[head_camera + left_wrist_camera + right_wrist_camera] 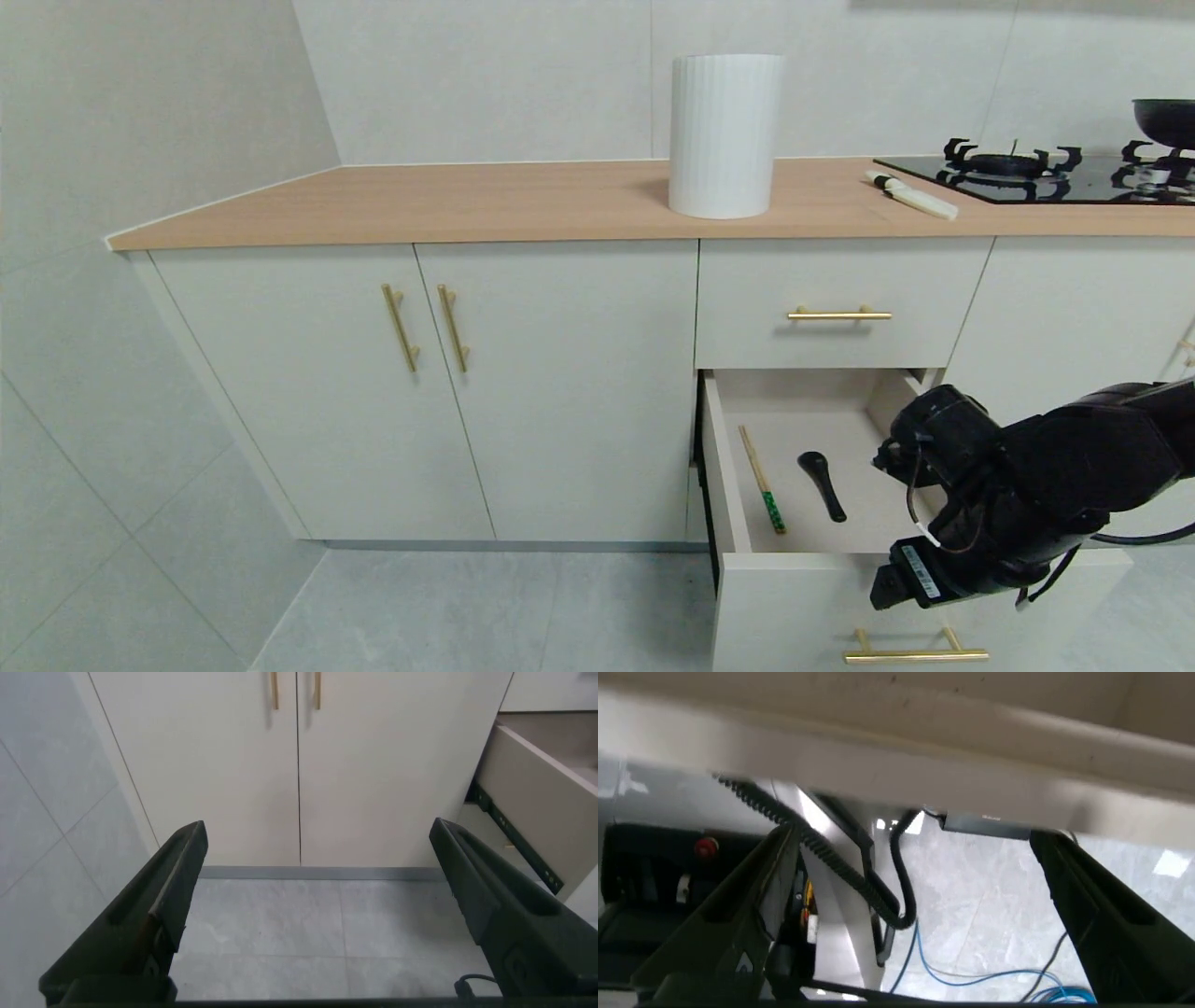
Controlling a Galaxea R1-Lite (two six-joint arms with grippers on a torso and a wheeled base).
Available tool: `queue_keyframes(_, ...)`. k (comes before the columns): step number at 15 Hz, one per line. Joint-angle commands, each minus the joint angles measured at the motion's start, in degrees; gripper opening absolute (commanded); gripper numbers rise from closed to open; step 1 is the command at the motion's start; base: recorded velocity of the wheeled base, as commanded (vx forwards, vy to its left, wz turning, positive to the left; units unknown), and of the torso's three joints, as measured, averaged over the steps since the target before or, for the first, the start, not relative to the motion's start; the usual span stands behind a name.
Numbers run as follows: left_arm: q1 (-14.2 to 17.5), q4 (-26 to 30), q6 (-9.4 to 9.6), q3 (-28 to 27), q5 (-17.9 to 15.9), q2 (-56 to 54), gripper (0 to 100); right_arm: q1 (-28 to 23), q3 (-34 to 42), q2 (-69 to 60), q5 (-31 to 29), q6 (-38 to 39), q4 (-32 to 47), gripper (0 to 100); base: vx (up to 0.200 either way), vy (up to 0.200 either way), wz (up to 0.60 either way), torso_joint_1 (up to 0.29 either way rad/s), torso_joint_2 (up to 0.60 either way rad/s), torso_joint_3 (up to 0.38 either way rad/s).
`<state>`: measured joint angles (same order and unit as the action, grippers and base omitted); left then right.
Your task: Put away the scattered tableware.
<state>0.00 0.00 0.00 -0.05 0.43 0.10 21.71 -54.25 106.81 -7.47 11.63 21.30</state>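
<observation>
Chopsticks and a black spoon lie inside the open drawer, long axes front to back. A white utensil lies on the counter above the drawer. The right gripper, jaws wide and empty, hangs at the drawer's front, nearer than the left gripper, also wide.

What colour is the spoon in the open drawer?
The spoon is black; the head view shows it best.

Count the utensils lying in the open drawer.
2: chopsticks along the drawer left side, and a black spoon just right of them. The right arm covers the drawer's right corner, so more may be hidden.
</observation>
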Motion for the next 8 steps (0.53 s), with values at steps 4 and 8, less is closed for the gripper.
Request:
queue_keyframes(4,0.0,0.0,0.00,0.0,0.0,0.0,100,-0.3,-1.3,1.0,-0.1,1.9,-0.4,100,0.000,0.000,0.00,0.000,0.00,0.000)
queue_keyframes(8,0.0,0.0,0.00,0.0,0.0,0.0,100,-0.3,-3.0,2.9,-0.2,3.5,-0.5,100,0.000,0.000,0.00,0.000,0.00,0.000)
